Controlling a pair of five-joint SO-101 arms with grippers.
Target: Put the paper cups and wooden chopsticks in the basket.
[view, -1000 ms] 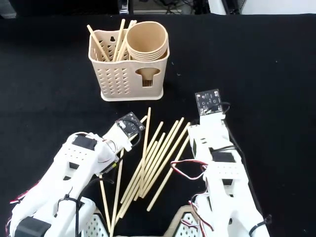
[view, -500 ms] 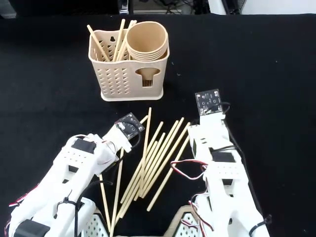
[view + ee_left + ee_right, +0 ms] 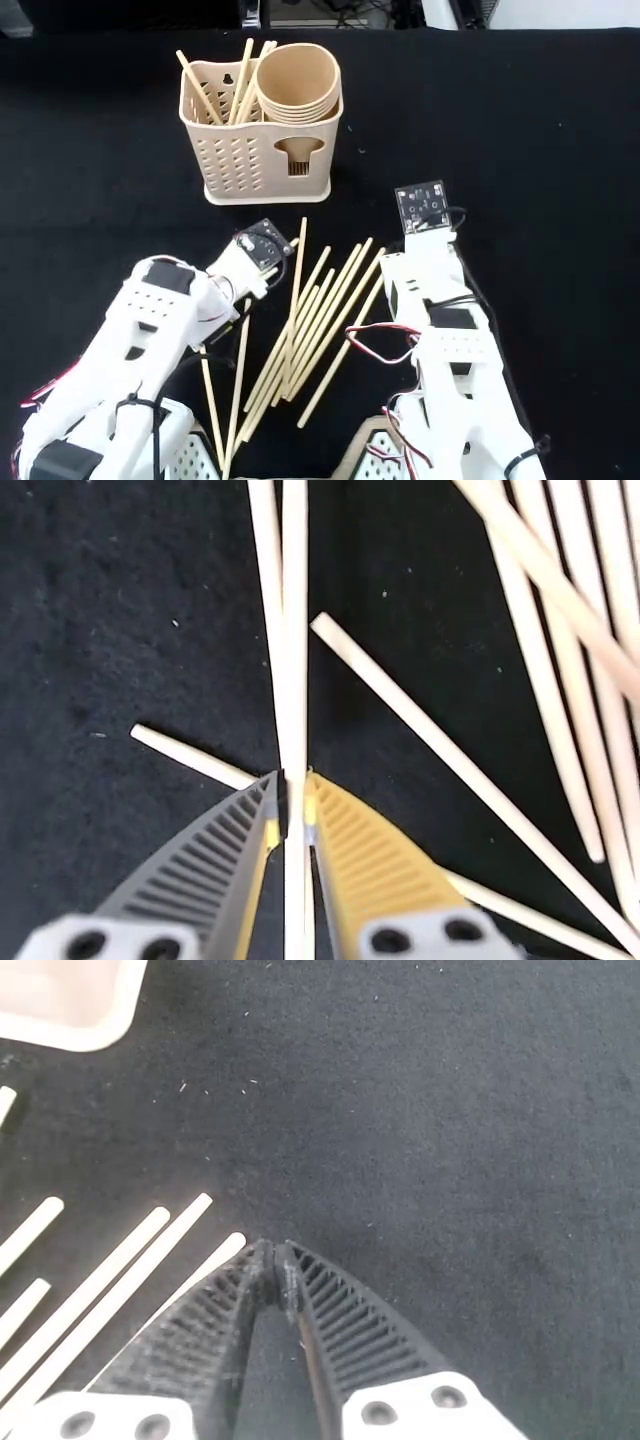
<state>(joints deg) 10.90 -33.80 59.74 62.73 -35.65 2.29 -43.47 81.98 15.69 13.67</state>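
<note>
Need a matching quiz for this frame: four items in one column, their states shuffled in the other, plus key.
1. paper cups
2. left gripper
3. right gripper
4. loose chopsticks

A. shut, empty, over the black cloth
B. lying flat between the arms
C. stacked in the basket
D. shut on a chopstick

Pairs: 1-C, 2-D, 3-A, 4-B

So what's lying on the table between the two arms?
Loose wooden chopsticks, fanned out on the black cloth; the high view shows them.

A black table [image 3: 90, 180] — a pale surface [image 3: 560, 12] beyond its far corner.
</note>
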